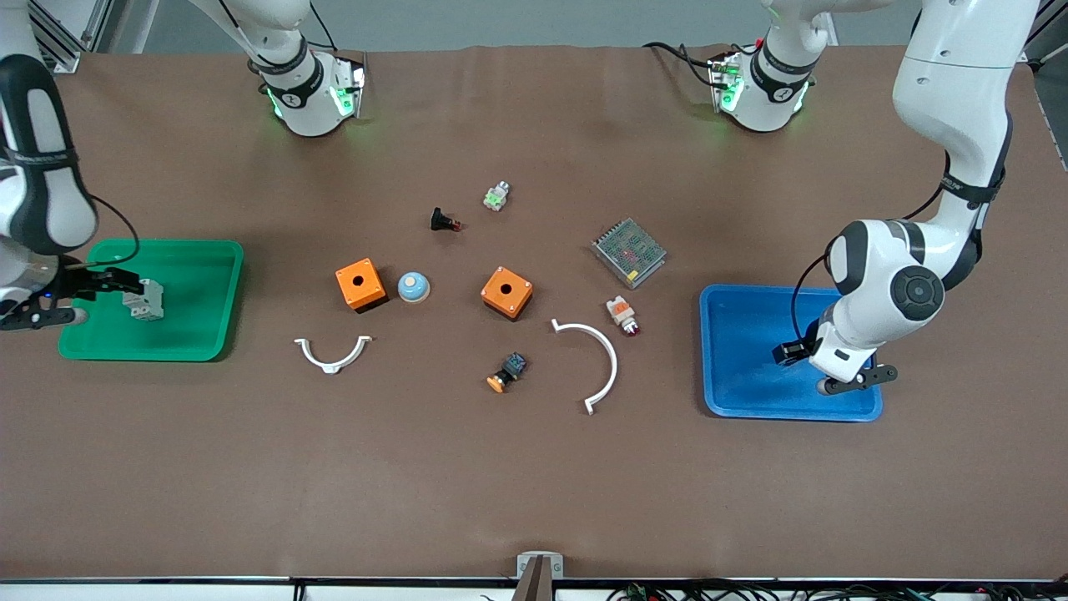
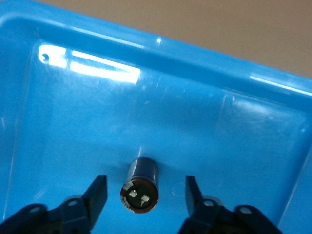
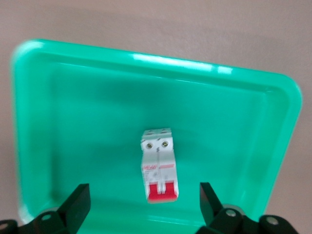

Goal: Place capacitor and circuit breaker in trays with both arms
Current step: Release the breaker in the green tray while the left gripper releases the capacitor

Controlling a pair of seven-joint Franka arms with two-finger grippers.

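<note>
The capacitor (image 2: pixel 140 187), a stubby black cylinder, lies on its side on the floor of the blue tray (image 1: pixel 743 317) at the left arm's end. My left gripper (image 1: pixel 805 369) is low in that tray, open, its fingers either side of the capacitor without touching it (image 2: pixel 145 184). The capacitor is hidden in the front view. The circuit breaker (image 1: pixel 144 299), pale grey with red toggles, rests in the green tray (image 1: pixel 200 275) at the right arm's end and also shows in the right wrist view (image 3: pixel 158 165). My right gripper (image 1: pixel 108 296) is open, well above it (image 3: pixel 144 190).
Between the trays lie two orange boxes (image 1: pixel 360 285) (image 1: pixel 506 292), a metal mesh box (image 1: pixel 629 251), two white curved pieces (image 1: pixel 332 355) (image 1: pixel 596 359), a blue dome button (image 1: pixel 413 287), a black red-tipped button (image 1: pixel 445 221), a white-orange part (image 1: pixel 622 314) and an orange-capped part (image 1: pixel 506 372).
</note>
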